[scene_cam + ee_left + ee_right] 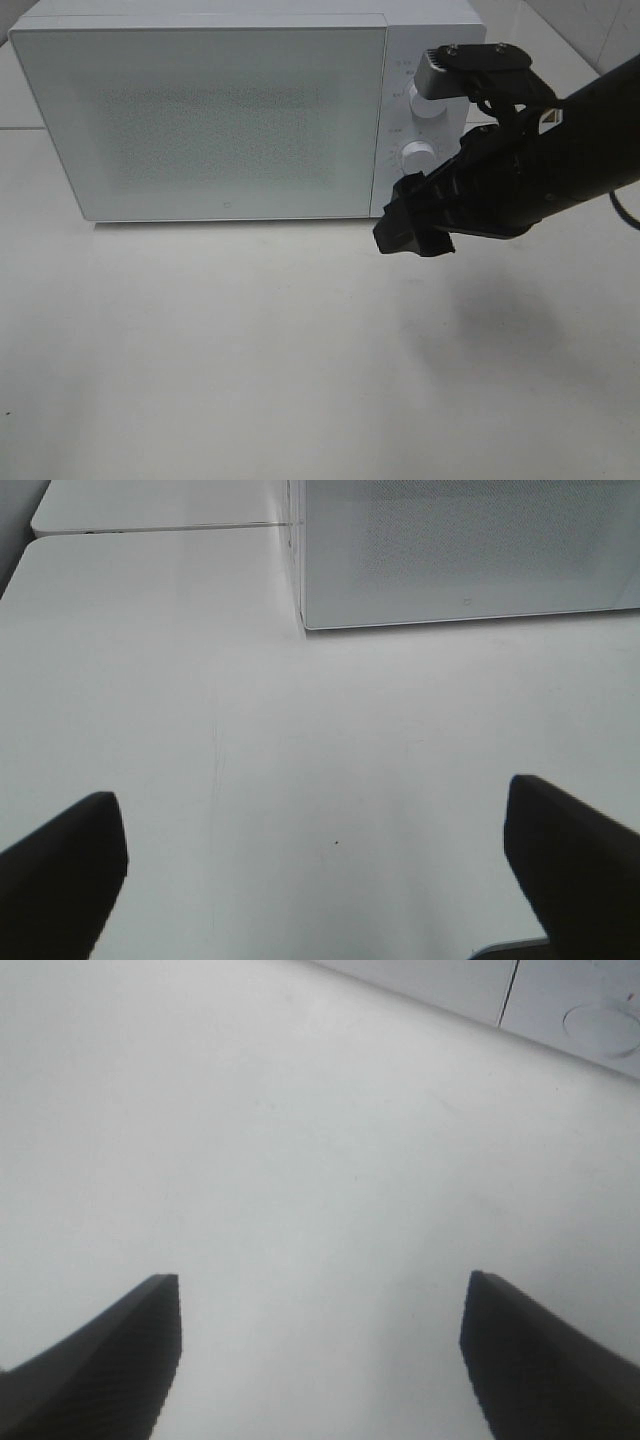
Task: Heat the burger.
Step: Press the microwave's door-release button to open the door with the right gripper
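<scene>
While the right arm (570, 140) reaches in from the right of the high view, its black right gripper (412, 232) hangs above the white table (250, 360), just in front of the lower right corner of the white microwave (200, 40). The microwave stands at the back of the table with its door (200, 120) shut. The door's speckled, frosted panel lets nothing inside be made out. On the control strip to the right of the door, the lower knob (418, 157) shows in full. The upper knob (425, 103) is partly covered by the gripper's far finger. From the right wrist camera, the two dark fingers (130, 1360) of the right gripper stand spread wide with only bare tabletop between them, gripping nothing. The bottom edge of the microwave front and a faint round shape, likely a knob, lie beyond them. The left gripper (310, 820) does not appear in the high view. Its own wrist camera shows its fingers (70, 870) likewise spread far apart over the bare table and holding nothing. The near left corner of the microwave and part of its shut door are well ahead of them. A thin seam between two table panels runs behind that corner. As for the burger, it shows in none of the three views. It is not on the visible table and not in either gripper. Whether it sits behind the shut door cannot be told.
</scene>
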{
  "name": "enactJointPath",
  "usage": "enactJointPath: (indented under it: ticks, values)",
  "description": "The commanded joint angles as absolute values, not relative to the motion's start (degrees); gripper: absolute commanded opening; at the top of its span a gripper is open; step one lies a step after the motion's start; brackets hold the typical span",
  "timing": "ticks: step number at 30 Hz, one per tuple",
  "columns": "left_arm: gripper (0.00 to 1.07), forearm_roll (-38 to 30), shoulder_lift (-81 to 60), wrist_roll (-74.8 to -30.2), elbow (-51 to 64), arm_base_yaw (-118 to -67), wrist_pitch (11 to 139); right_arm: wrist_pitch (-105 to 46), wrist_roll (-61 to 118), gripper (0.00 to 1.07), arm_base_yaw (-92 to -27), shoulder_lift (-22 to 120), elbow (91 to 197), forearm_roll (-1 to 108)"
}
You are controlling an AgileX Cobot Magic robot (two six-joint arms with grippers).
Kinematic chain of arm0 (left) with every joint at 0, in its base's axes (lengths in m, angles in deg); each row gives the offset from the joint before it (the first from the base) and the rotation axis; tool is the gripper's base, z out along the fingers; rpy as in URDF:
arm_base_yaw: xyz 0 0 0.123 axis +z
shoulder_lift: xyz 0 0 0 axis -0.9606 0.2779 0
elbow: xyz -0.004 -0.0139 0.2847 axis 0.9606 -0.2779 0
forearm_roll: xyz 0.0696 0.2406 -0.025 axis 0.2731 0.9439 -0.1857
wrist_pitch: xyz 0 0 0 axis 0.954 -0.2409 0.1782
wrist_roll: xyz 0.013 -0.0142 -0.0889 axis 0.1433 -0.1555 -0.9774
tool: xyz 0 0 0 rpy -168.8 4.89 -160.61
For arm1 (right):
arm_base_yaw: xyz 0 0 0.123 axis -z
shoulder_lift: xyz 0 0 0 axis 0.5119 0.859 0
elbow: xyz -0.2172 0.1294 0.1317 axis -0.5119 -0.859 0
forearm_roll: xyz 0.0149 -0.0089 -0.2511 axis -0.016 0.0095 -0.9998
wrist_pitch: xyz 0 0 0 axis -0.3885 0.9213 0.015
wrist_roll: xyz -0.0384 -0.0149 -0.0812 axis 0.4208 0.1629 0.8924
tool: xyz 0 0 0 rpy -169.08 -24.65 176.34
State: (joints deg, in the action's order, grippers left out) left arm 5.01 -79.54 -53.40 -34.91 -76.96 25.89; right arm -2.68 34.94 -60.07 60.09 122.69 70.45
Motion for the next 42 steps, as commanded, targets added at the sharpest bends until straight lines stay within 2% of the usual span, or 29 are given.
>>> enactJointPath:
  ticks: [1, 15, 19, 24, 27, 29, 35, 37, 40, 42]
  values:
    - [0.97, 4.89, -81.03, -53.80, -35.14, -76.90, 26.41, 7.17, 35.80, 0.76, -59.67, 57.11, 125.04, 66.67]
    - [0.97, 4.89, -81.03, -53.80, -35.14, -76.90, 26.41, 31.52, 35.74, 0.76, -59.67, 42.33, 127.22, 65.86]
    - [0.97, 4.89, -81.03, -53.80, -35.14, -76.90, 26.41, 34.10, 35.68, 0.76, -59.67, 37.34, 126.99, 65.75]
    - [0.97, 4.89, -81.03, -53.80, -35.14, -76.90, 26.41, 36.79, 34.37, 0.76, -59.67, 23.48, 124.70, 63.97]
    - [0.97, 4.89, -81.03, -53.80, -35.14, -76.90, 26.41, 37.37, 33.96, 0.76, -59.67, 21.82, 124.13, 63.57]
    - [0.97, 4.89, -81.03, -53.80, -35.14, -76.90, 26.41, 39.72, 31.50, 0.76, -59.67, 14.14, 121.32, 61.39]
    - [0.97, 4.89, -81.03, -53.80, -35.14, -76.90, 26.41, 40.69, 28.29, 0.76, -59.44, 7.21, 117.82, 58.01]
    - [0.97, 4.89, -81.03, -53.80, -35.14, -76.90, 26.41, 40.69, 25.43, 0.76, -56.69, 1.59, 114.33, 55.49]
    - [0.97, 4.89, -81.03, -53.80, -35.14, -76.90, 26.41, 40.58, 25.37, 0.76, -55.66, 0.50, 113.58, 55.21]
    - [0.97, 4.89, -81.03, -53.80, -35.14, -76.90, 26.41, 40.00, 25.43, 0.76, -50.33, -4.48, 110.32, 53.66]
